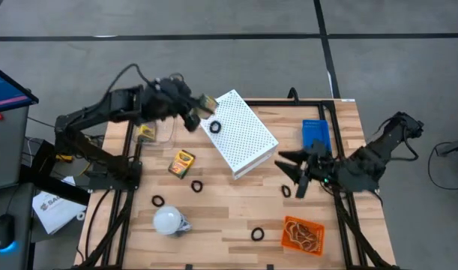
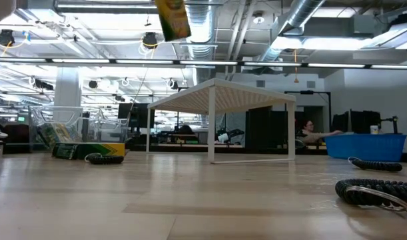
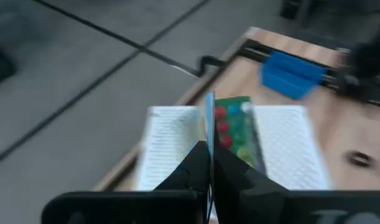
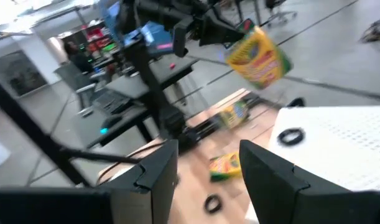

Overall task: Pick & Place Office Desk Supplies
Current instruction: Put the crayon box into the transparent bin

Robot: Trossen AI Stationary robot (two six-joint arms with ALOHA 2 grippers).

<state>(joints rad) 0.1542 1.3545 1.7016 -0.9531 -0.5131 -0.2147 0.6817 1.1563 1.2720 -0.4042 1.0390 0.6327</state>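
A yellow-and-green crayon box (image 1: pixel 207 103) hangs in the air by the far left corner of the big white perforated box (image 1: pixel 242 135), with my left gripper (image 1: pixel 193 116) shut on it. It also shows in the low view as the crayon box (image 2: pixel 172 19) high up. A second crayon box (image 1: pixel 181 163) lies flat on the table, and a third (image 1: pixel 146 133) is farther left. A black ring (image 1: pixel 215 127) lies on the white box. Other black rings (image 1: pixel 196 185) lie on the wood. My right gripper (image 1: pixel 290 168) stands open right of the white box, holding nothing. My left gripper pinches the crayon box between its two shut fingers, on a thin edge at one end (image 3: pixel 209 127). The box juts out past the fingertips, tilted (image 4: pixel 258 56), and hangs clear of the table and above the white box.
A blue bin (image 1: pixel 315 135) stands at the far right. An orange tray (image 1: pixel 302 233) with tan rubber bands sits near the front right. A white bulb-like object (image 1: pixel 169 220) lies near the front left. A clear container (image 2: pixel 56 127) stands at the far left.
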